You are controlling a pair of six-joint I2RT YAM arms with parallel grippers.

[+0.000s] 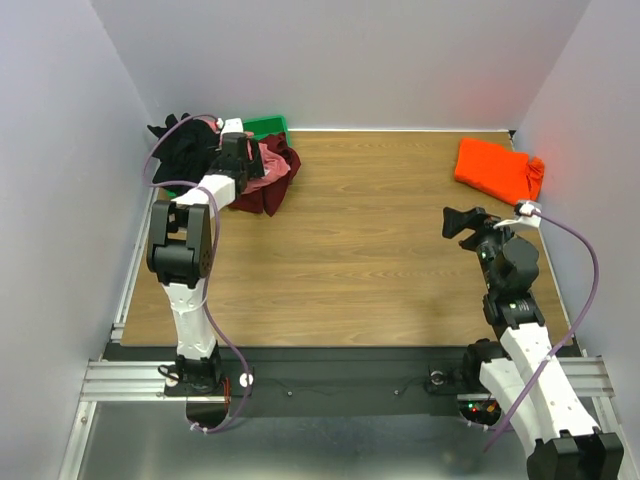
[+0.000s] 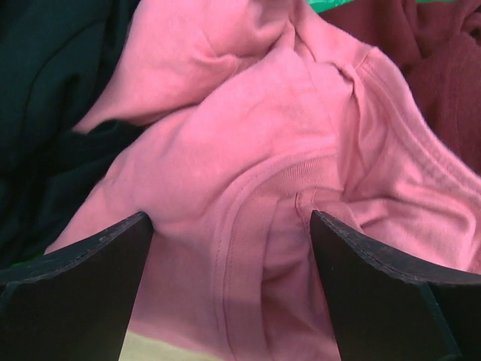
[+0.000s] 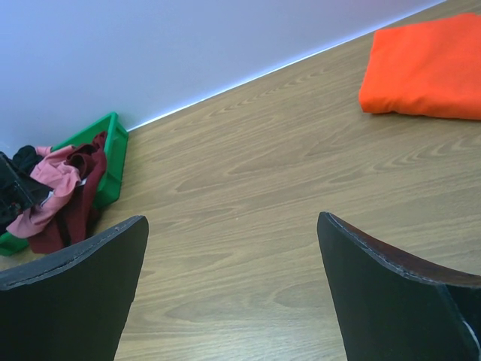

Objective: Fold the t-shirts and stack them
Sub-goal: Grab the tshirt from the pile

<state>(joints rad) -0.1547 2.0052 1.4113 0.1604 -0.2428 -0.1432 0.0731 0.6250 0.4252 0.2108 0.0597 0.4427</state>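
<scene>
The left gripper [image 2: 229, 218] is spread wide and grasps nothing. It hangs over the crumpled salmon-pink cotton t-shirt [image 2: 248, 150], whose ribbed collar lies between its fingers; whether the tips touch cloth cannot be told. A black t-shirt [image 2: 45, 98] lies to its left, a dark maroon t-shirt [image 2: 443, 68] to its right. The right gripper [image 3: 233, 218] also gapes empty above the wooden table [image 3: 248, 173], with the folded bright orange t-shirt [image 3: 428, 68] ahead on its right.

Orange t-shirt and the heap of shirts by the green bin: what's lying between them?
Nothing: bare wooden tabletop between orange t-shirt and heap, shown in the top view.
</scene>
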